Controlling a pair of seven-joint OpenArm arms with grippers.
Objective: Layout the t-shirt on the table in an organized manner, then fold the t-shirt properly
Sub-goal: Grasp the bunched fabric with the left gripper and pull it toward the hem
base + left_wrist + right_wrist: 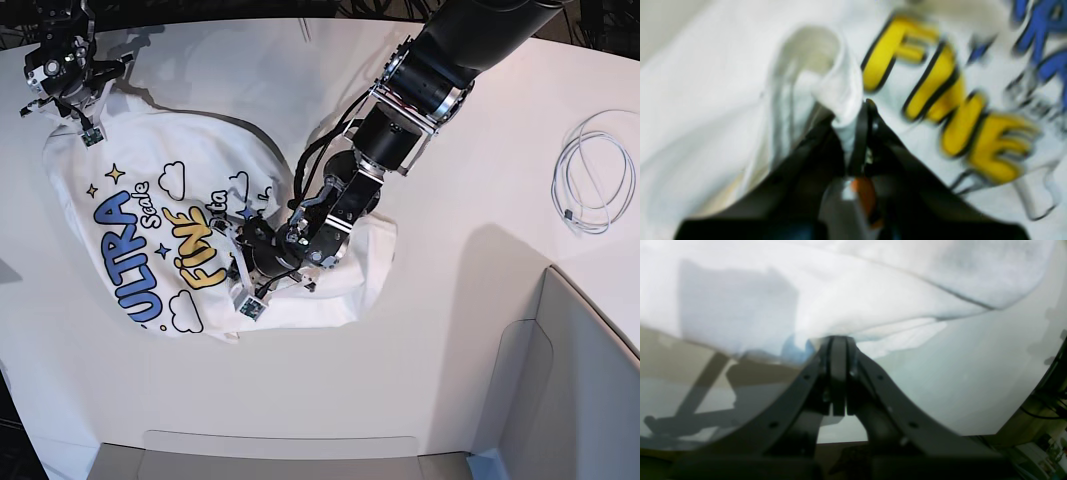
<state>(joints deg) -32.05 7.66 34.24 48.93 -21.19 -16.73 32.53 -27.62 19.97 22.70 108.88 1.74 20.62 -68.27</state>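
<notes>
We have both grippers' fingers pinching the t-shirt (150, 220), bunched on the counter (470, 330); spreading unfinished, folding not begun.

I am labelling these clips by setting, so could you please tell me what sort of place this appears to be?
Probably a robotics lab or test bench rather than a home: a bare white table carries only a printed t-shirt, a coiled white cable and a grey bin, with two robot arms working over it.
</notes>
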